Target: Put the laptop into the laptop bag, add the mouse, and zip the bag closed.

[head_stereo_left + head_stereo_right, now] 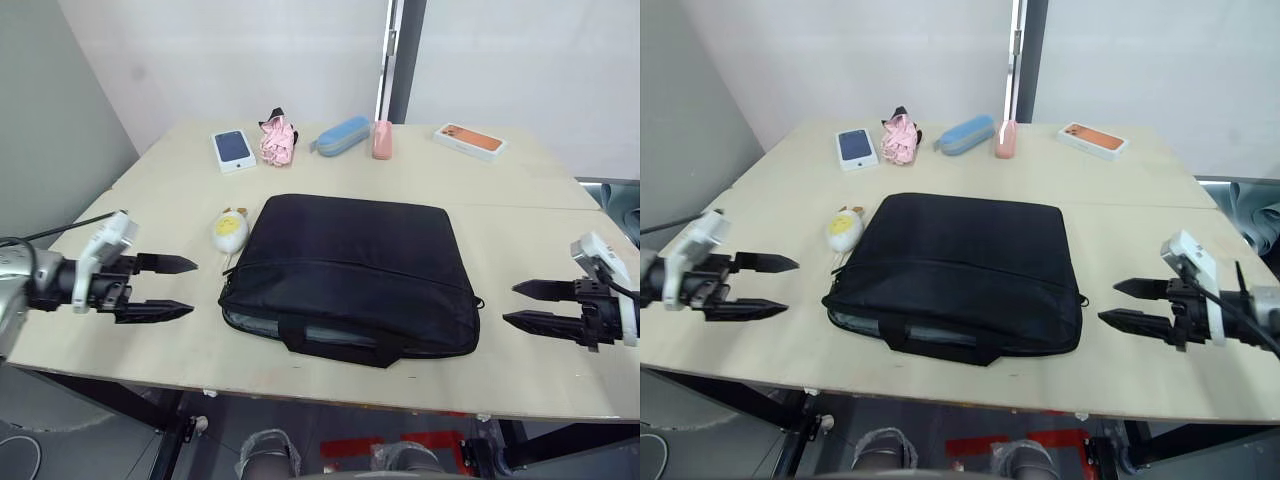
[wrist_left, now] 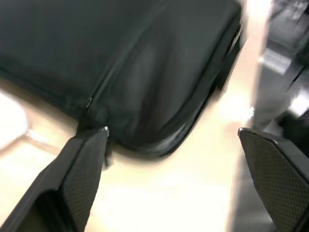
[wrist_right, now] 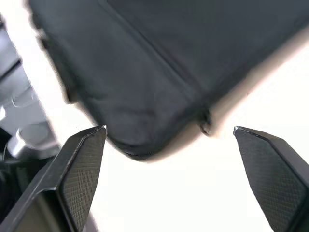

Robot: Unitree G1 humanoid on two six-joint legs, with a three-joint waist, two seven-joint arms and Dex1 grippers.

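Observation:
The black laptop bag (image 1: 350, 270) lies flat in the middle of the table, handles toward the near edge. Its near long edge gapes, and a silver-grey strip of the laptop (image 1: 252, 322) shows inside it. The mouse is just left of the bag. My left gripper (image 1: 192, 286) hovers open just left of the bag's near left corner (image 2: 145, 140), fingers pointing at it, nothing between them. To the right of the bag's near right corner (image 3: 135, 145) my right gripper (image 1: 508, 303) is also open and empty, a short gap away from the fabric.
The round yellow-and-white mouse rests against the bag's far left corner. Along the back stand a blue phone box (image 1: 233, 150), pink cloth (image 1: 278, 140), blue case (image 1: 342, 135), pink bottle (image 1: 382, 140) and orange phone box (image 1: 470, 141). The table's near edge (image 1: 330, 400) runs just in front of the bag.

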